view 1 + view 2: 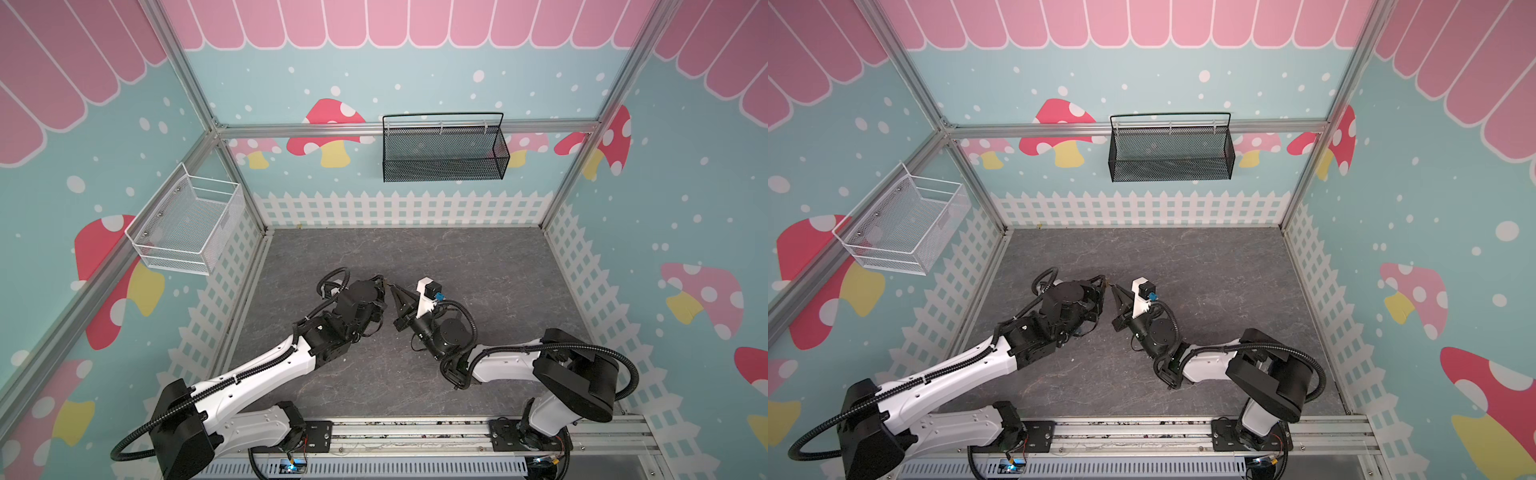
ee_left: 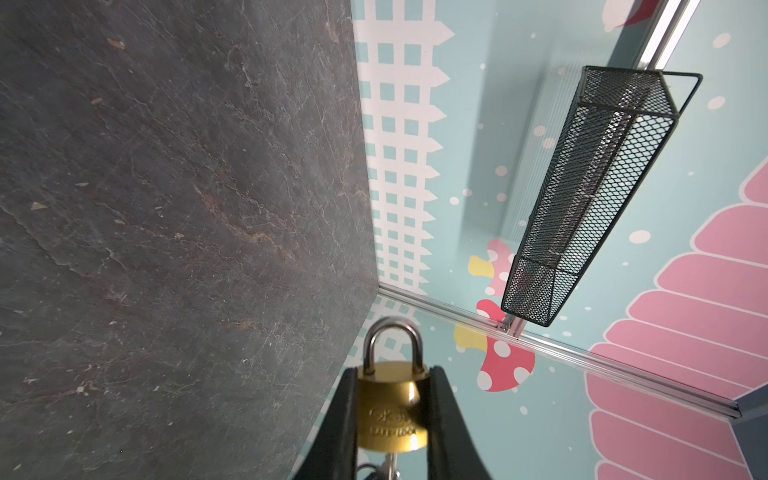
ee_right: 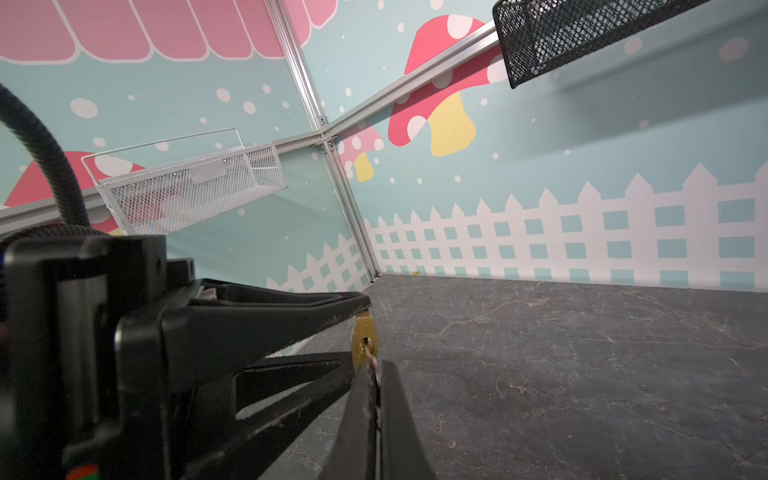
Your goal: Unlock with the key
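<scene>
My left gripper (image 2: 393,370) is shut on a brass-coloured padlock (image 2: 390,409), its two black fingers clamped on the body's sides. The steel shackle (image 2: 392,336) sticks out past the fingertips, with both legs seated in the body. In the right wrist view the padlock's underside (image 3: 362,332) faces my right gripper (image 3: 376,368), which is shut on the key (image 3: 371,355). The key's tip sits in the keyhole. The key's shaft (image 2: 390,463) shows below the padlock in the left wrist view. In both top views the grippers' tips (image 1: 387,285) (image 1: 1108,285) meet above the middle of the floor.
The grey slate floor (image 1: 478,257) lies under both arms. A black mesh basket (image 1: 444,151) hangs on the back wall and a white mesh basket (image 1: 187,224) on the left wall. Metal frame posts stand in the corners.
</scene>
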Available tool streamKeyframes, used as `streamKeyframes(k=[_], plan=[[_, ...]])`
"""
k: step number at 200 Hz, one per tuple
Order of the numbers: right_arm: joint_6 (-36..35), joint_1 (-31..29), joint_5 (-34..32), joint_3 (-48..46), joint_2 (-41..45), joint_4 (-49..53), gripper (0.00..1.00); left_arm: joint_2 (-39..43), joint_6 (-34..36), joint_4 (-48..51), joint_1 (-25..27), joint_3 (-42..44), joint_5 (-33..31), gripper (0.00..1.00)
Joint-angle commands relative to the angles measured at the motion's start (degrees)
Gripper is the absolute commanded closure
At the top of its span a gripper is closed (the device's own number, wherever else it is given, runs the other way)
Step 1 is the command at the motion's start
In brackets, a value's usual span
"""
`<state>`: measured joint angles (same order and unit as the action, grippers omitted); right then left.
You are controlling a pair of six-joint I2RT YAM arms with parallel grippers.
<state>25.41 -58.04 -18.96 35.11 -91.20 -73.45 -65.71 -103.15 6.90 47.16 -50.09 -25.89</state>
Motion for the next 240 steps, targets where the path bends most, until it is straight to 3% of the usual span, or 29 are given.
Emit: streamKeyframes(k=[1,28,43,63,136,176,213,240], plan=[[0.5,-0.5,9.1,1.7,1.1,4.5,1.0,2.1,4.1,0.2,2.1,-3.6,6.4,1.0],[2.7,-0.2,14.1,2.4,2.6,6.0,1.0,2.0,6.1,1.3,2.1,-4.6,7.3,1.0],[2.1,-0.3,9.5,3.4,4.3,12.0,1.0,1.6,7.9,3.4,2.1,-5.8,9.1,1.0],[-0.4,-0.2,3.8,1.5,6.9,12.4,1.0,1.3,9.9,6.0,2.1,-6.9,10.1,1.0],[-5.4,-0.1,2.3,-0.1,11.4,15.1,1.0,0.9,15.0,10.5,2.5,-8.5,10.9,1.0],[-0.4,-0.3,5.8,0.6,12.5,17.5,1.0,1.2,13.3,7.9,3.5,-7.2,10.3,1.0],[1.7,-0.8,3.0,0.8,11.9,17.5,1.0,1.2,14.4,7.9,5.0,-8.1,8.9,1.0],[5.1,-0.8,5.9,2.6,11.8,17.4,1.0,0.6,14.7,8.2,5.9,-8.5,8.2,1.0]])
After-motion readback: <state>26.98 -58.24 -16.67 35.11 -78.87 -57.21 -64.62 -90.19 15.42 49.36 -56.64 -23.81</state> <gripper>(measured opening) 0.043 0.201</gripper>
